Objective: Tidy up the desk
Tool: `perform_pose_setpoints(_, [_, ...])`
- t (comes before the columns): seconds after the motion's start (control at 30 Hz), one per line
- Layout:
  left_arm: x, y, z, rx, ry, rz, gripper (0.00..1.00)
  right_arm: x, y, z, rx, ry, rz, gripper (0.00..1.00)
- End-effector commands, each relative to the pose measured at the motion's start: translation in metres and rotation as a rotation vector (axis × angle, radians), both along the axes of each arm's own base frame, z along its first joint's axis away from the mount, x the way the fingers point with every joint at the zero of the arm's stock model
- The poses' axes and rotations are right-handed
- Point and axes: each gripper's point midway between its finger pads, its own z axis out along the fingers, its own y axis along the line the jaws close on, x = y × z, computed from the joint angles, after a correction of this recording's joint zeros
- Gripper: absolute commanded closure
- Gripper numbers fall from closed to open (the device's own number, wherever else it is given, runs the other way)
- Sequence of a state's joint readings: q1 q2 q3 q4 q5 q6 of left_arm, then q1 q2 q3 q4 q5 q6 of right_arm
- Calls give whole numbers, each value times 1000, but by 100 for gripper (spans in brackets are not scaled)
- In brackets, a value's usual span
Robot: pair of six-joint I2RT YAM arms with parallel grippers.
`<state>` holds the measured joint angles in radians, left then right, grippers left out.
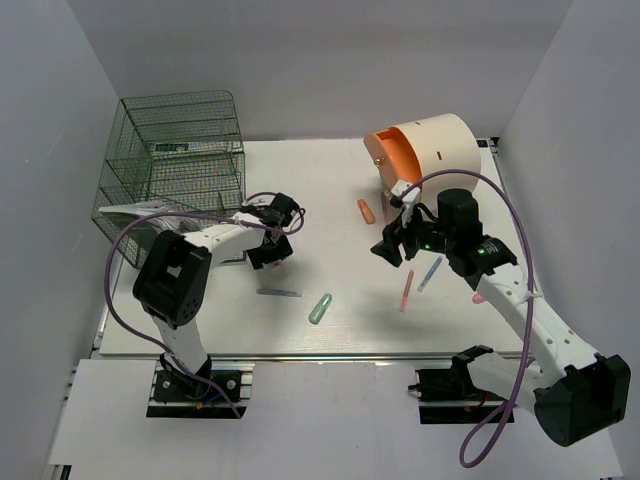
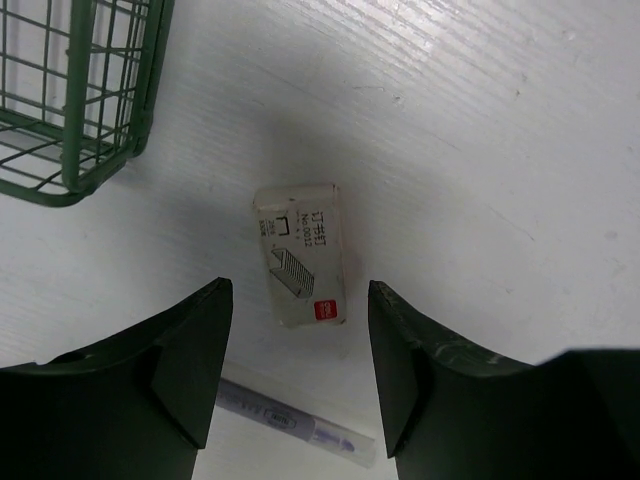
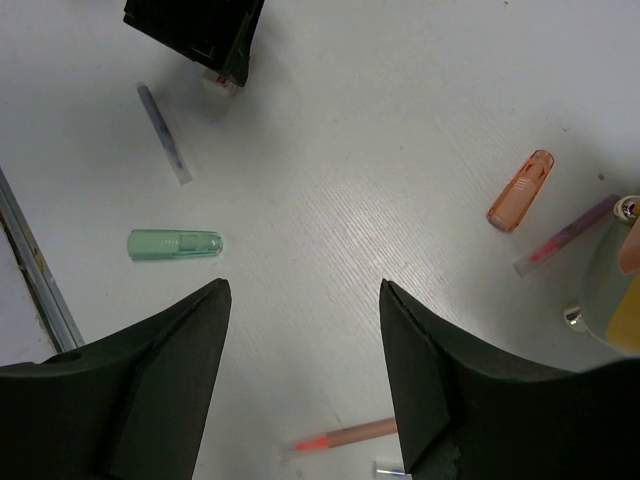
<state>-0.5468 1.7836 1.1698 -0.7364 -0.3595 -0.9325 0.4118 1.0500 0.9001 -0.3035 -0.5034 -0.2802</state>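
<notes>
The white desk (image 1: 330, 180) holds scattered stationery. My left gripper (image 1: 268, 250) is open and hovers over a small white staple box (image 2: 300, 255), which lies just ahead of the fingertips; a purple pen (image 2: 290, 422) lies below, between them. My right gripper (image 1: 392, 246) is open and empty above bare desk (image 3: 350, 150), with an orange-tipped pen (image 3: 345, 436) under it. A green tube (image 3: 175, 244) and the purple pen (image 3: 163, 132) lie to its left. An orange cap (image 3: 520, 190) lies ahead of it.
A green wire-mesh rack (image 1: 175, 165) stands at the back left, its corner close to the left gripper (image 2: 80, 90). A cream cylinder with an orange face (image 1: 425, 150) lies at the back right. A blue pen (image 1: 430, 272) and red pen (image 1: 406, 290) lie by the right arm.
</notes>
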Motion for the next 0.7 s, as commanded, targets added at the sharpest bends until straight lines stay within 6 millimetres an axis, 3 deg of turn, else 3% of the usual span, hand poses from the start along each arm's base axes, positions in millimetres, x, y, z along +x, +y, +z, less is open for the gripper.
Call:
perform_pose_setpoints(0.0, [12,-2,2,8,-44,8,34,2,0,12,27,-45,-2,33])
perform_pose_setpoints(0.2, [17,-4,-9,-1,-41,7,40,3,-3,13,32,-46,-9,33])
perform_pose_setpoints(0.3, [15,0,-14,-9,-33,13,48,3,-5,14,35,-45,-15,33])
perform_pose_setpoints(0.43, [13,-2,-10,-26,-40,-5,72,5,-8,15,39,-49,-20,33])
perform_pose_setpoints(0.53, [23,-13,16,-53,-107,-69,81,6,-10,18,42,-58,-31,34])
perform_pose_setpoints(0.57, [21,-28,23,-109,-104,-117,85,7,-12,21,45,-70,-44,34])
perform_pose_setpoints(0.67, [30,-61,69,-256,-201,-298,94,17,-24,33,61,-117,-142,42])
